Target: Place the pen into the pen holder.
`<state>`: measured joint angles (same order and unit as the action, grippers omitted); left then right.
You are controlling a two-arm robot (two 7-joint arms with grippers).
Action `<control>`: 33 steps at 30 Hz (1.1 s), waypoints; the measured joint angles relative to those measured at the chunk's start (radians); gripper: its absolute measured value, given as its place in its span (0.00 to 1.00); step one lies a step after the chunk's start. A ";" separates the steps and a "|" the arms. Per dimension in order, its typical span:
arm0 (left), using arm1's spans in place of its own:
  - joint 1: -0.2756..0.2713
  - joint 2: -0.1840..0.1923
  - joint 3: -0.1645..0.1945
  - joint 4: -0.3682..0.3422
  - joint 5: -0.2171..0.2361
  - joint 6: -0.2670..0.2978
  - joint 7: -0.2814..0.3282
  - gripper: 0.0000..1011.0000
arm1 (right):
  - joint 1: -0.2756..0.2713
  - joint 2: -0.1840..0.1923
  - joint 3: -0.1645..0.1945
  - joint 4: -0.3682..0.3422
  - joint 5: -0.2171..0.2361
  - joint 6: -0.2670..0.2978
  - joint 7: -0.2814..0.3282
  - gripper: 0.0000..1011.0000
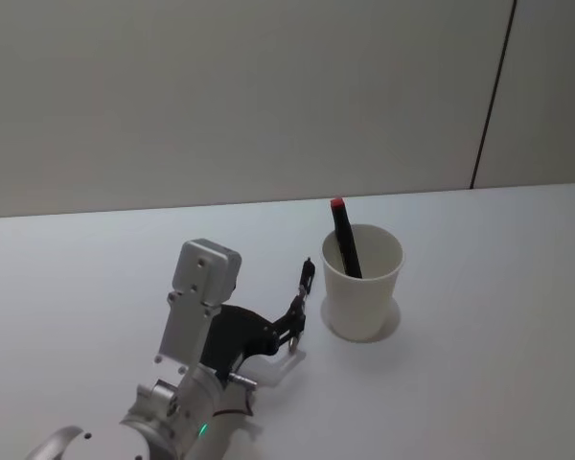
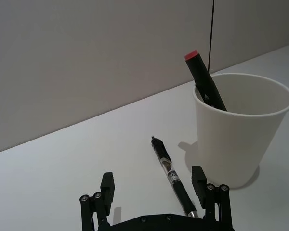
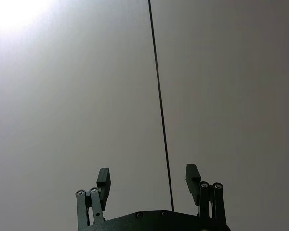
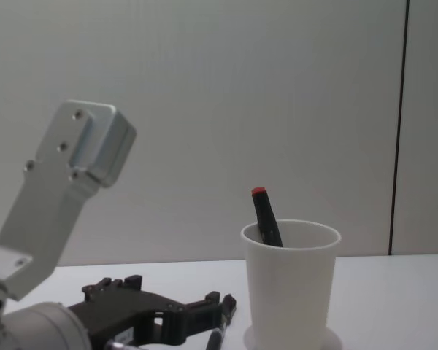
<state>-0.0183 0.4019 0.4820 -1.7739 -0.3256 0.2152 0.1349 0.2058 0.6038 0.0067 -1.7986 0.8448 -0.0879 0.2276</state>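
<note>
The pen holder point(image 1: 362, 287) is a white paper cup standing upright on the table, and a black marker with a red end point(image 1: 343, 240) leans inside it. A slim black pen point(image 2: 171, 173) lies flat on the table just left of the cup point(image 2: 233, 130), pointing away from me. My left gripper point(image 2: 152, 185) is open and low over the table, its fingers either side of the pen's near half, with the pen close to the cup-side finger point(image 2: 198, 180). In the head view the left gripper point(image 1: 289, 337) sits beside the pen point(image 1: 306, 278). My right gripper point(image 3: 148, 177) is open, raised and facing the wall.
The white table point(image 1: 479, 383) stretches bare to the right and front of the cup. A plain wall with a dark vertical seam point(image 1: 494, 91) stands behind. In the chest view the left arm's grey link point(image 4: 58, 197) rises at the left, well away from the cup point(image 4: 288, 284).
</note>
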 joint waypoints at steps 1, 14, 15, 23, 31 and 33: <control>-0.002 -0.004 0.001 0.001 0.002 0.001 0.002 0.99 | 0.000 0.000 0.000 0.000 0.000 0.000 0.000 0.99; -0.030 -0.067 0.014 0.013 0.031 0.087 0.035 0.99 | 0.000 0.000 0.000 0.000 0.000 0.000 0.000 0.99; -0.032 -0.069 0.014 0.014 0.033 0.093 0.035 0.99 | 0.000 0.000 0.000 0.000 0.000 0.000 0.000 0.99; -0.039 -0.089 0.019 0.017 0.045 0.147 0.036 0.99 | 0.000 0.000 0.000 0.000 0.000 0.000 0.000 0.99; -0.039 -0.103 0.022 0.023 0.053 0.189 0.029 0.99 | 0.000 0.000 0.000 0.000 0.000 0.000 0.000 0.99; -0.038 -0.104 0.022 0.024 0.053 0.191 0.028 0.99 | 0.000 0.000 0.000 0.000 0.000 0.000 0.000 0.99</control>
<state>-0.0566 0.2978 0.5039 -1.7502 -0.2724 0.4065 0.1627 0.2058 0.6038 0.0065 -1.7985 0.8447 -0.0879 0.2277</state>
